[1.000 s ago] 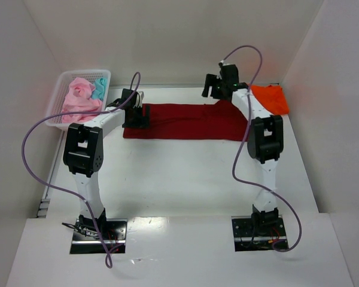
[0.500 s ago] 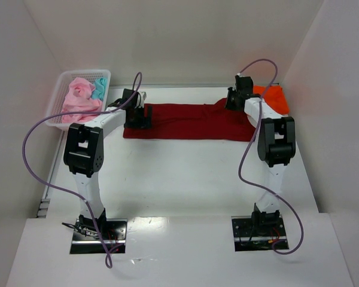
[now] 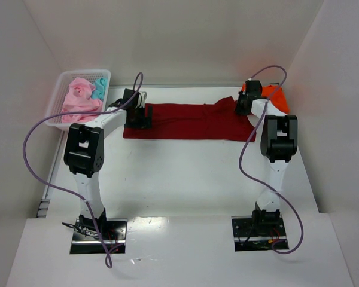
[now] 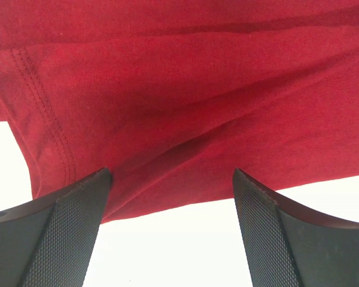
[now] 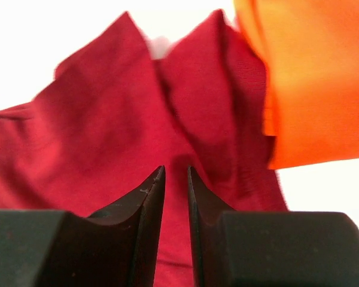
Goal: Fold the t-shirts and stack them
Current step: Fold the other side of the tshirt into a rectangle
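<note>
Right wrist view, at right pincer (image 5: 175,170): closed to a thin slit, tips aimed at a ridge in red shirt (image 5: 107,137). Cannot tell whether any cloth is nipped in the slit. Just past the tips, on the right: orange shirt (image 5: 311,78), touching or overlapping the red's end; cannot tell which.

Left wrist view, at left pincer (image 4: 170,174): spread wide, clamped on nothing, straddling the near edge of the red beside a stitched hem. Bare table (image 4: 167,251) showing below that edge.

Top view, outward from both pincers:
- Red laid as a long band across the far middle of the table, one pincer at each end.
- Orange at far right, against the red's right end.
- Pink shirts (image 3: 81,97) and teal shirt (image 3: 99,89) heaped in basket (image 3: 58,79) at far left, apart from the red.

Judged step: taking hold of both ends of the red for a fold. Judged progress: one shirt done; the orange already lies folded.

To do it well:
- On the right, check for a real bite on red only; re-grip if empty, keeping clear of orange to avoid dragging it along.
- On the left, lower to the table, slide one finger under the edge, close across the hem through every layer.
- Lift both ends together, level, taut but not stretched.
- Lay edge on edge, then release.
</note>
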Tool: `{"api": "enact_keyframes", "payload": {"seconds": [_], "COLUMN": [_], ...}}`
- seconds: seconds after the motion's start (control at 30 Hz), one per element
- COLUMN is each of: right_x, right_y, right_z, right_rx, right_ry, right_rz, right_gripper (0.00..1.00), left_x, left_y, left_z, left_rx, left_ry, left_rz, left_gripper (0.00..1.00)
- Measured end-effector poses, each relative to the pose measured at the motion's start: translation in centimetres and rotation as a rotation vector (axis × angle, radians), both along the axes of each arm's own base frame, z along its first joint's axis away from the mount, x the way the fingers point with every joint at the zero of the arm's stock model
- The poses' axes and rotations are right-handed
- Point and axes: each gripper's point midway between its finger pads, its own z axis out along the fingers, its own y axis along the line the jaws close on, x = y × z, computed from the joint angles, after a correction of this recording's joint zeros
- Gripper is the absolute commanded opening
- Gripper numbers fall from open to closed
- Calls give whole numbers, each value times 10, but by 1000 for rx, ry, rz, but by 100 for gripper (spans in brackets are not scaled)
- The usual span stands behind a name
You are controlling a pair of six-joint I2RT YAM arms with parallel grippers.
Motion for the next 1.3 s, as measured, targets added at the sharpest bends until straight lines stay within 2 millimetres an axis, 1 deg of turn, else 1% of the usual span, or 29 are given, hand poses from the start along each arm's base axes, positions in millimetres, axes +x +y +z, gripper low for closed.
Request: {"api": "enact_keyframes", "payload": {"seconds": [0.07, 0.13, 0.23, 0.3, 0.7, 0.73, 0.8, 0.83, 0.87, 0.93, 1.2, 1.27, 1.3], "right_x": [0, 0, 0, 1, 2, 2, 2, 2, 1, 1, 1, 1, 0], "right_y": [-6, -9, -9, -12, -30, -32, -35, -37, -39, -42, -48, -51, -51], "right_z": [-8, -16, -20, -18, -18, -18, -18, -18, -18, -18, -18, -18, -18], "right_rx": [-4, -8, -9, -19, -67, -67, -71, -72, -73, -73, -90, -95, -95], "right_ry": [14, 29, 34, 29, 29, 29, 29, 29, 29, 29, 31, 31, 31], "right_rz": [-12, -17, -15, -23, -72, -76, -77, -79, -81, -85, -103, -109, -110], "right_gripper": [34, 42, 47, 48, 48, 40, 33, 26, 24, 23, 23, 24, 27], "left_x": [0, 0, 0, 0, 0, 0, 0, 0, 0, 0, -2, -2, -2], "left_y": [1, 1, 1, 1, 2, 2, 2, 2, 2, 3, 7, 8, 9], "left_z": [0, 0, 0, -1, -5, -5, -5, -5, -5, -5, -7, -7, -7], "left_rx": [4, 6, 6, 7, 14, 14, 14, 14, 14, 16, 34, 41, 45], "left_ry": [0, -1, 0, 0, 9, 9, 9, 9, 9, 9, 17, 18, 18], "left_rz": [2, 3, 3, 3, 7, 7, 7, 7, 7, 8, 19, 24, 26], "left_gripper": [90, 90, 91, 91, 91, 91, 91, 91, 91, 91, 91, 91, 94]}}
